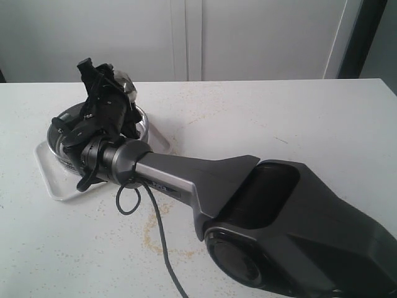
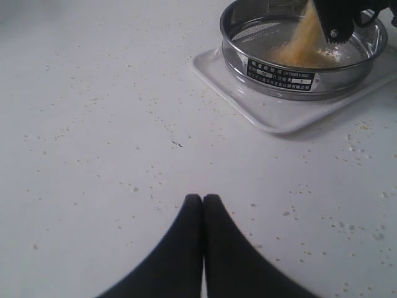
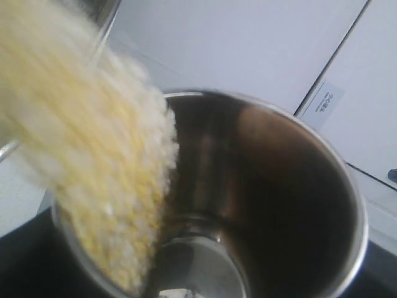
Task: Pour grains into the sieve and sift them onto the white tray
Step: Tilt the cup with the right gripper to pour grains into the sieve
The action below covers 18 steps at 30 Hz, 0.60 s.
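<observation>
The right gripper [image 1: 113,87] is clamped on a smooth round steel cup [image 3: 273,186] tipped above the sieve [image 2: 282,76]. Fine yellow and paler grains [image 3: 105,180] stream off its lip onto the mesh. The shiny ring sieve sits on the flat white tray [image 2: 279,118]. The left gripper [image 2: 203,208], black jaws pressed together, hovers apart from the sieve over the speckled table [image 2: 93,124]

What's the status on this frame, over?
Left end effector shut, empty. Right end effector tipping steel cup, grains streaming into sieve on white tray. Nothing blocking the pour.
</observation>
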Each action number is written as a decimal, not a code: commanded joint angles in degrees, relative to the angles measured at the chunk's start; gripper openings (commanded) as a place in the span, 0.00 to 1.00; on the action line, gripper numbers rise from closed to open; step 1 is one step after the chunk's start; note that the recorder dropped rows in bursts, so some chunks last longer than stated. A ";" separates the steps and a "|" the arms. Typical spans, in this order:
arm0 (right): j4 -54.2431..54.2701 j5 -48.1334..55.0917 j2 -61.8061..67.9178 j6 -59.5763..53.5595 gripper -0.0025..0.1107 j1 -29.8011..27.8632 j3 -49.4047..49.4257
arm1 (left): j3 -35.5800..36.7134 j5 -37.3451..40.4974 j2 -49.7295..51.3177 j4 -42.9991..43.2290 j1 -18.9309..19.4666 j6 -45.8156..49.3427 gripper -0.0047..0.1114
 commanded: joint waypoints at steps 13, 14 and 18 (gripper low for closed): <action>-4.47 -1.68 -0.63 -8.27 0.02 -0.07 -0.51 | 0.16 0.13 -0.28 -0.38 0.19 -0.24 0.04; -4.47 -1.80 -0.63 -8.51 0.02 -0.07 -0.51 | 0.16 0.13 -0.28 -0.38 0.19 -0.24 0.04; -4.47 -1.82 -0.63 -14.53 0.02 -0.07 -0.51 | 0.16 0.13 -0.28 -0.38 0.19 -0.24 0.04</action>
